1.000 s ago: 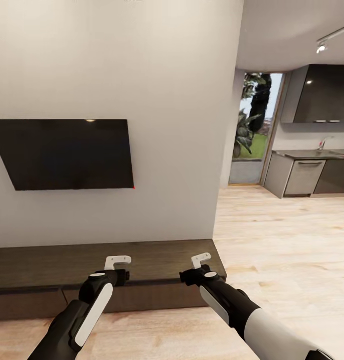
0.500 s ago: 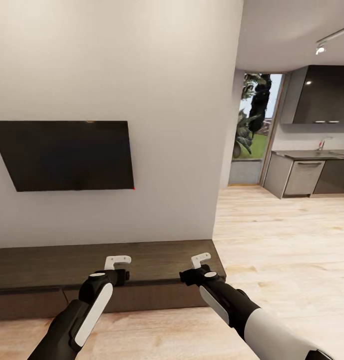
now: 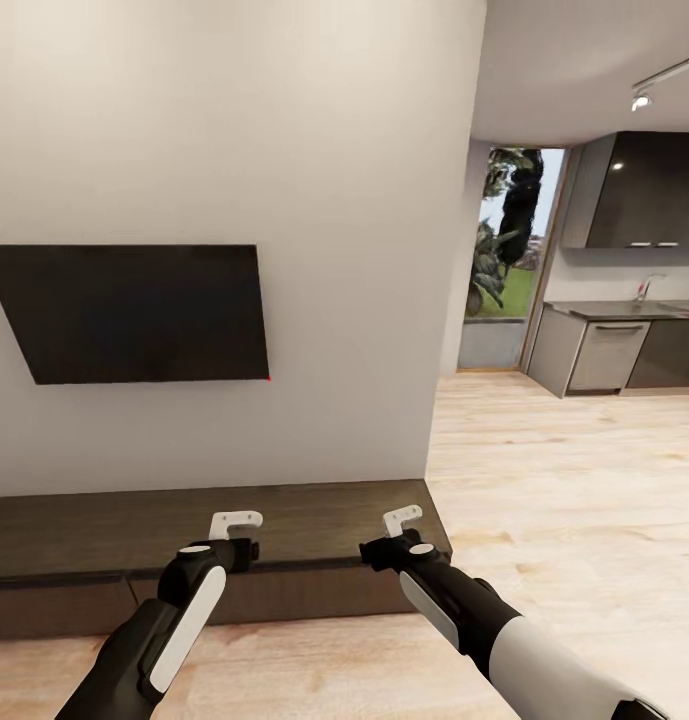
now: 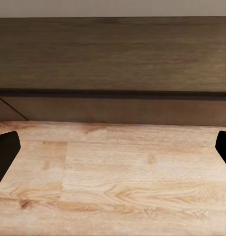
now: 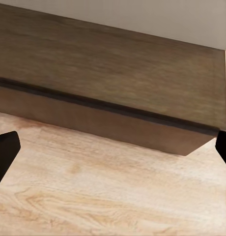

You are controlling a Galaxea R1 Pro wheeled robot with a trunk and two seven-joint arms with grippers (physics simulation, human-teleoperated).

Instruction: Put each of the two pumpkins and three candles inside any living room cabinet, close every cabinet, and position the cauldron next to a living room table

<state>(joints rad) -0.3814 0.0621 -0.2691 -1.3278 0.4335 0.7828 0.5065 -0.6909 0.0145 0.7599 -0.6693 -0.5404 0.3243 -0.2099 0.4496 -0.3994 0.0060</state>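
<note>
The long, low, dark brown cabinet (image 3: 304,515) runs along the wall under a television, and its flat drawer fronts are shut. Its right end stops at the wall's corner. My left arm (image 3: 184,600) and right arm (image 3: 454,600) reach toward it from the wooden floor. In the left wrist view my left gripper (image 4: 113,157) is open over the floor in front of the cabinet (image 4: 113,54), with nothing between its fingers. My right gripper (image 5: 113,152) is open too, facing the cabinet's (image 5: 118,64) right end. The pumpkins, candles, cauldron and table are out of view.
A black television (image 3: 134,312) hangs on the white wall above the cabinet. Past the wall's corner, light wooden floor (image 3: 564,480) leads to a kitchen with grey units (image 3: 604,350) and a glass door (image 3: 504,260) with plants outside.
The head view has tilted slightly, so the television sits a little lower in the picture. The arms and the cabinet have not moved.
</note>
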